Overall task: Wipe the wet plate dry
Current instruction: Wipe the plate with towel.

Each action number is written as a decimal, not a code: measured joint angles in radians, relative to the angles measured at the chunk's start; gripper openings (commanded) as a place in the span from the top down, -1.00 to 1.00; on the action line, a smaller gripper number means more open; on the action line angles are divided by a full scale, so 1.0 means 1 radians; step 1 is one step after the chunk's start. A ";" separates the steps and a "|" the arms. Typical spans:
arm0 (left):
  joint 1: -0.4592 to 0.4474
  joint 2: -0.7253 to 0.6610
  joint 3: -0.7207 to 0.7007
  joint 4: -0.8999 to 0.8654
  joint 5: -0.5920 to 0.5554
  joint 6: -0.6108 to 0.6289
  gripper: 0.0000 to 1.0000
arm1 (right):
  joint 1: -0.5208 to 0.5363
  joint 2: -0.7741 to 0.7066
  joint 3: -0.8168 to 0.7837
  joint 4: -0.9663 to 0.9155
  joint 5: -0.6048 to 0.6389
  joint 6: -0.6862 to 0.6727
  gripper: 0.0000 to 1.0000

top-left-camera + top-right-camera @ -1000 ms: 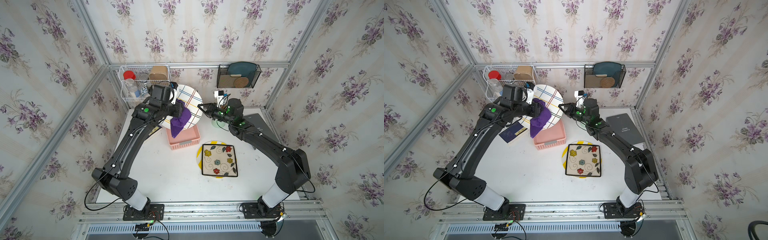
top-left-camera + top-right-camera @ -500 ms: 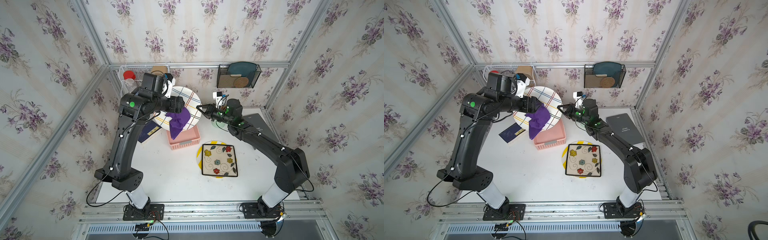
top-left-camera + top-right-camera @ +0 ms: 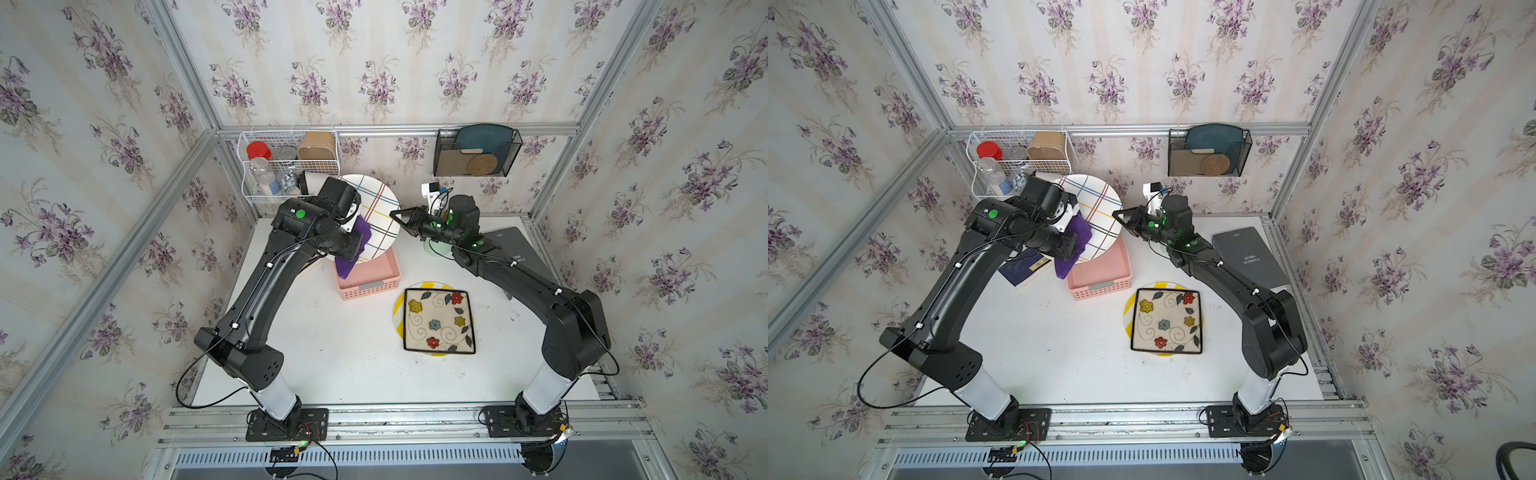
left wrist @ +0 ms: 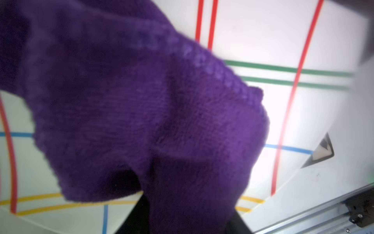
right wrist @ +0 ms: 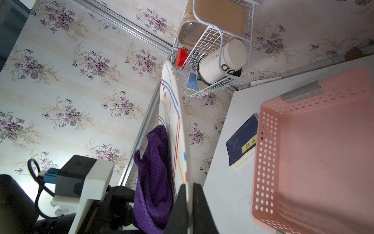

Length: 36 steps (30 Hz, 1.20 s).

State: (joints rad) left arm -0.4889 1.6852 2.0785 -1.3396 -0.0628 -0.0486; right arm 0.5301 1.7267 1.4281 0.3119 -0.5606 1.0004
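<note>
Plate (image 5: pixel 172 105) rim pinched by right gripper (image 5: pixel 188 189), shown clearly in right wrist view; left gripper (image 3: pixel 351 245) fingers hidden by cloth (image 4: pixel 141 101), state unclear.

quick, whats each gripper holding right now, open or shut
left gripper: part open, closing on the purple knitted cloth
right gripper: shut on the rim of the white round plate with coloured stripes
</note>
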 measured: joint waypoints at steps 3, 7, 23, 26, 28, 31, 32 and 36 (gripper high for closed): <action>0.005 0.022 0.027 0.040 -0.030 -0.010 1.00 | 0.013 -0.008 0.000 -0.012 0.033 -0.018 1.00; 0.027 0.052 0.086 0.092 -0.033 -0.024 1.00 | 0.082 -0.035 -0.004 -0.076 0.045 -0.071 1.00; 0.074 0.113 0.051 0.219 0.208 -0.027 1.00 | -0.037 -0.098 -0.024 -0.071 0.108 -0.036 1.00; 0.087 0.137 0.058 0.158 0.194 -0.024 1.00 | -0.015 -0.090 -0.042 -0.071 0.108 -0.027 1.00; 0.082 0.145 0.041 0.162 0.222 -0.024 1.00 | -0.036 -0.090 -0.071 -0.052 0.098 -0.003 1.00; 0.084 0.142 0.011 0.188 0.214 -0.047 1.00 | -0.068 -0.091 -0.086 -0.040 0.077 0.021 1.00; 0.095 0.136 0.002 0.187 0.193 -0.062 1.00 | -0.069 -0.094 -0.082 -0.040 0.077 0.014 1.00; 0.167 0.093 -0.005 0.187 0.120 -0.103 1.00 | -0.031 -0.133 -0.070 -0.040 0.069 -0.072 1.00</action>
State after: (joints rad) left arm -0.3218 1.7786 2.0739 -1.1526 0.0574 -0.1513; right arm 0.4995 1.5940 1.3582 0.2722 -0.4911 0.9283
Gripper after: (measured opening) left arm 0.111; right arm 0.114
